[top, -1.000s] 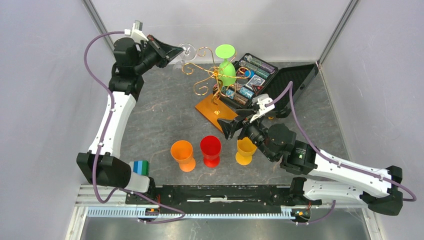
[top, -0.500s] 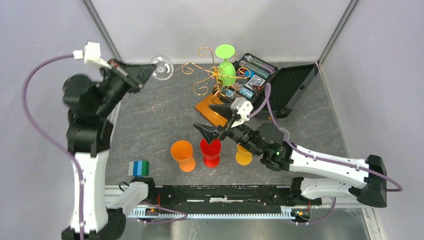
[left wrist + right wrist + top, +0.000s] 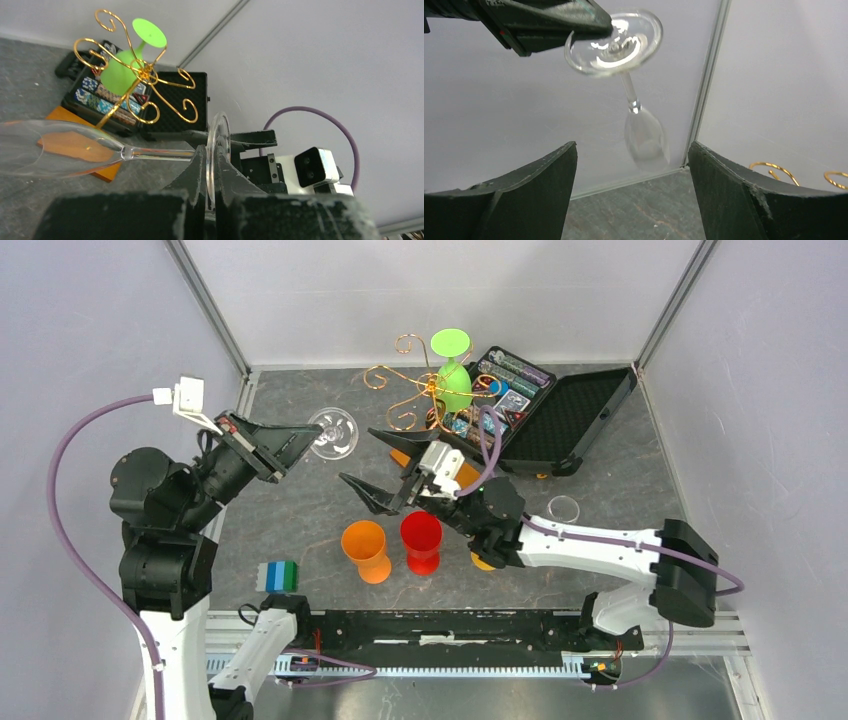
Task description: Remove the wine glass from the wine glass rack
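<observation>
Wine glass (image 3: 335,432) hangs mid-air left of the gold rack (image 3: 420,400), foot clamped in left gripper (image 3: 298,443); right gripper (image 3: 358,455) gapes facing it – removal looks done, next prob. a gentle handover/set-down

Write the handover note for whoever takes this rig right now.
Left gripper: shut on the foot of the clear wine glass, which it holds in the air, apart from the wine glass rack.
Right gripper: open and empty, facing the clear glass without touching it.
Rack: stands beside the black case; a green glass hangs on it.
Done: the clear glass is off the rack.
Left: probably pass it to the right gripper or set it on the table; the right gripper is already moving in to take it.
</observation>
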Robot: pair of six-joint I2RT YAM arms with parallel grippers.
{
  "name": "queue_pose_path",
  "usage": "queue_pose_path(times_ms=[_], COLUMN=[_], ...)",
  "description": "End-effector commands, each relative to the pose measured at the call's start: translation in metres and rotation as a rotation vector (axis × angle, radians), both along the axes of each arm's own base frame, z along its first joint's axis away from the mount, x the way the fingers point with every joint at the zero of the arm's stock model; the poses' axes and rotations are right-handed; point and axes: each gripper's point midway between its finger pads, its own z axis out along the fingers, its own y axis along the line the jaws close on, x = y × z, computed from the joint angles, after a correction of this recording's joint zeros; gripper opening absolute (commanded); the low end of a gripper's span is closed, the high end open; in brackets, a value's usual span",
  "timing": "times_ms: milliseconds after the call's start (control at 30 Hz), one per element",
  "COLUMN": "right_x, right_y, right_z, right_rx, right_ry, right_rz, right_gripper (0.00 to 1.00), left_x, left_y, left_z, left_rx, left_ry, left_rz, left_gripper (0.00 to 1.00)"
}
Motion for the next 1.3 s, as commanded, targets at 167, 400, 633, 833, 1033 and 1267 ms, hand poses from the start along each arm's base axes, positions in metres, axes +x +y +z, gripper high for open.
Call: queue_pose_path(times_ms=[167,400,633,833,1033,1267], right_x=[-0.005,-0.006,-0.002,0.002,0.006,0.011], right_y=[0.016,0.022,0.019,0.004,-0.045,-0.125], right_z=[0.046,0.045,0.048,0.058,0.073,0.087], right_rx=[0.120,0.117,0.137,0.226,0.425,0.728], right_ry=[-0.186,-0.170,-0.162,-0.126,-0.043,0.119], right_rz=[0.016,0.039,0.017,-0.011,-0.069,-0.128], right_gripper=[0.72,0.45,0.14,0.00,0.00,0.00], left_x=[-0.028,-0.029,-0.031,-0.031,-0.020,-0.002], left_y=[-0.020,-0.021,-0.022,-0.021,-0.017,-0.007], left_z=[0.001,0.002,0.006,0.009,-0.001,-0.019], left_rx=[-0.074,-0.084,-0.094,-0.070,-0.045,-0.016], left_ry=[0.014,0.022,0.020,-0.011,-0.008,0.021], left_rz=[-0.169,-0.176,-0.184,-0.177,-0.135,-0.047], left_gripper=[0.02,0.02,0.02,0.28,0.81,0.90])
